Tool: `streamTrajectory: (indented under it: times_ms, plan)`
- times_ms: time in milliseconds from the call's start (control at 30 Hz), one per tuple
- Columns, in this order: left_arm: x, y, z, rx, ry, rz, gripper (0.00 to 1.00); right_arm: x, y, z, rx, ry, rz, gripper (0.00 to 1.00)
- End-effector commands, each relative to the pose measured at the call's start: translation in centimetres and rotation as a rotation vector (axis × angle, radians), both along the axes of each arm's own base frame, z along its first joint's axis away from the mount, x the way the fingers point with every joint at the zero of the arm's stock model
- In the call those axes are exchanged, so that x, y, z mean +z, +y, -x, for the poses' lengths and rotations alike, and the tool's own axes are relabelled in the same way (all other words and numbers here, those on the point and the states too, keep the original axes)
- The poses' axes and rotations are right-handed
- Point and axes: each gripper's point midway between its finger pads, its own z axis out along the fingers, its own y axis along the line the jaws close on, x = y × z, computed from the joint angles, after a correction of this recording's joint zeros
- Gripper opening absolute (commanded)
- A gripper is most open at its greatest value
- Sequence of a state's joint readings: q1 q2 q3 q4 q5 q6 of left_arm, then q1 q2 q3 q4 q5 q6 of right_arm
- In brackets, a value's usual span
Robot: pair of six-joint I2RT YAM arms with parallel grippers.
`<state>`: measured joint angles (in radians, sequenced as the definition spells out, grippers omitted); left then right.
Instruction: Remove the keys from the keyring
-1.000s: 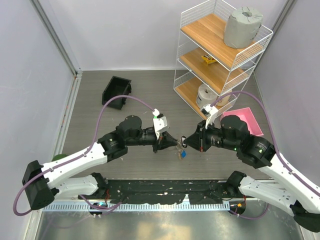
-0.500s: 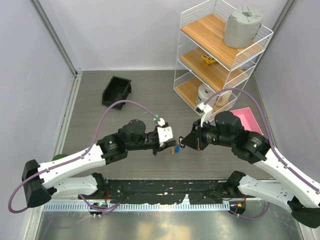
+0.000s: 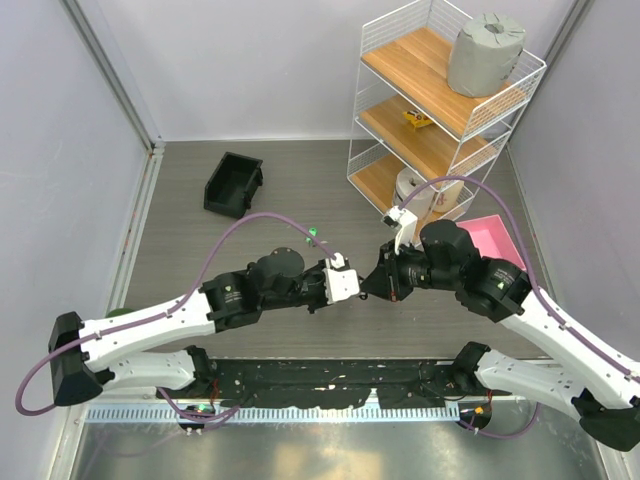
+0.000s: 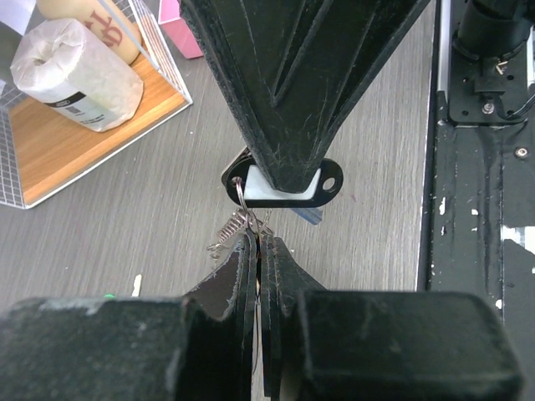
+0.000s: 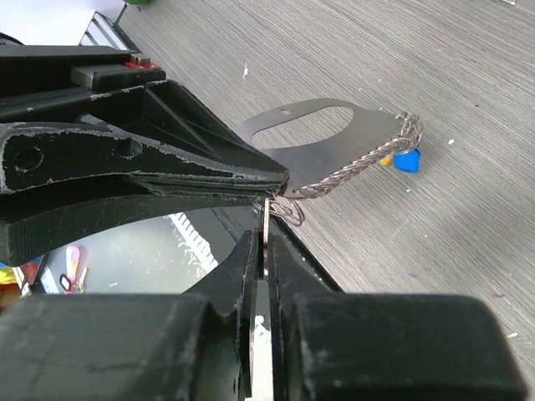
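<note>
Over the table (image 3: 190, 200), both jaws tight on the keyring (image 4: 241, 196), unseen from above; blue key (image 5: 407, 160) clearest from right wrist.

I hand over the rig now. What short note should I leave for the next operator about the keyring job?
Left tool: shut on the keyring.
Right tool: shut on a black-rimmed tag threaded on that ring.
Blue key and yellow key hang at the end of the chain, attached.
Done: no key appears to be off yet.
Left: work each key off the ring.
</note>
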<state>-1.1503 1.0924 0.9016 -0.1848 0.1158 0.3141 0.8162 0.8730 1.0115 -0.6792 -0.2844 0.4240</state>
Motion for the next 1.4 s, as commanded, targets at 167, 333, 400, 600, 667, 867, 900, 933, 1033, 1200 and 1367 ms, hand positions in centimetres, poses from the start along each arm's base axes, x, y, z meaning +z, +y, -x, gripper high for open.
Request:
streamTrajectory:
  times_ms: [167, 333, 400, 600, 667, 867, 900, 933, 1033, 1200, 1367]
  plan:
    - [1.6, 0.2, -0.6, 0.018, -0.076, 0.021, 0.00, 2.7, -1.0, -0.4, -0.055, -0.057, -0.015, 0.06]
    - [1.2, 0.7, -0.7, 0.034, -0.087, 0.026, 0.00, 2.5, -2.1, 0.0, -0.088, -0.040, 0.006, 0.06]
    - [1.0, 0.8, -0.6, 0.033, -0.086, 0.030, 0.00, 2.5, -2.3, 0.2, -0.089, -0.035, 0.005, 0.06]
    - [0.9, 0.7, -0.5, 0.032, -0.082, 0.046, 0.00, 2.8, -2.6, 0.7, -0.090, -0.029, -0.009, 0.06]
    - [0.6, 0.7, -0.5, 0.034, -0.074, 0.046, 0.00, 2.8, -2.6, 0.8, -0.087, -0.025, -0.012, 0.06]
    - [1.2, 0.4, -0.4, 0.026, -0.072, 0.072, 0.00, 2.5, -2.2, 1.2, -0.058, -0.006, -0.012, 0.06]
    - [1.4, 0.3, -0.3, 0.022, -0.074, 0.075, 0.00, 2.4, -2.0, 1.2, -0.054, -0.001, -0.013, 0.06]
    - [1.3, 0.2, -0.3, 0.022, -0.075, 0.072, 0.00, 2.5, -1.8, 1.2, -0.043, 0.003, -0.018, 0.06]
    - [1.3, 0.3, -0.5, 0.031, -0.083, 0.065, 0.00, 2.2, -1.2, 1.0, -0.031, 0.020, -0.007, 0.05]
    - [1.3, 0.8, -1.1, 0.072, -0.108, 0.092, 0.00, 2.1, -1.4, 1.2, -0.029, 0.023, -0.009, 0.05]
    - [1.2, 0.8, -1.5, 0.086, -0.127, 0.137, 0.00, 1.9, -1.5, 2.0, -0.004, 0.033, -0.020, 0.05]
